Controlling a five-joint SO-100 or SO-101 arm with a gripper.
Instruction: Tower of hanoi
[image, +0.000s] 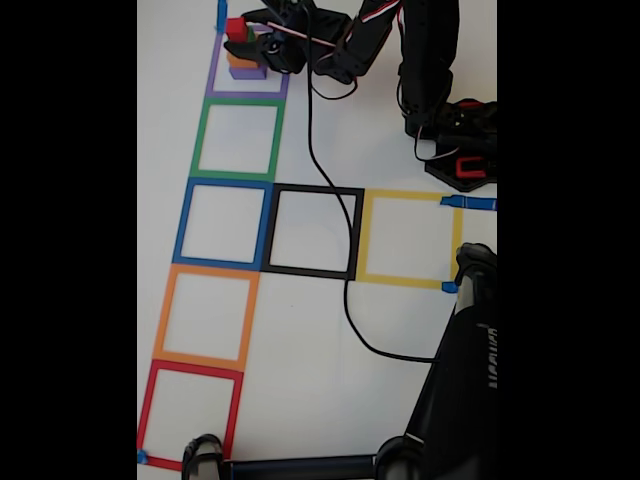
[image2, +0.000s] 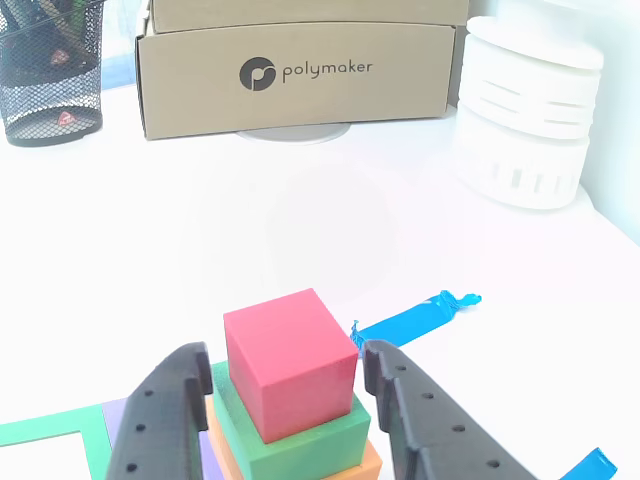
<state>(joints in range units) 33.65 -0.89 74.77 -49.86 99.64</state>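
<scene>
The tower of hanoi stands as one stack inside the purple tape square (image: 247, 95) at the top left of the fixed view. Its red cube (image: 237, 28) is on top, with the orange cube (image: 242, 60) and purple cube (image: 248, 72) lower down. In the other view the red cube (image2: 288, 360) rests on the green cube (image2: 300, 435), which sits on the orange cube (image2: 370, 462). My gripper (image2: 283, 352) is open and straddles the red cube, a narrow gap showing on each side. In the fixed view the gripper (image: 262, 45) sits right beside the stack.
Tape squares run down the sheet: green (image: 240, 103), blue (image: 225, 183), orange (image: 210, 270), red (image: 195, 368), with black (image: 315, 188) and yellow (image: 405, 195) to the right. A black cable (image: 320, 170) crosses them. A cardboard box (image2: 300, 70), white holder (image2: 525, 110) and mesh basket (image2: 50, 70) stand beyond.
</scene>
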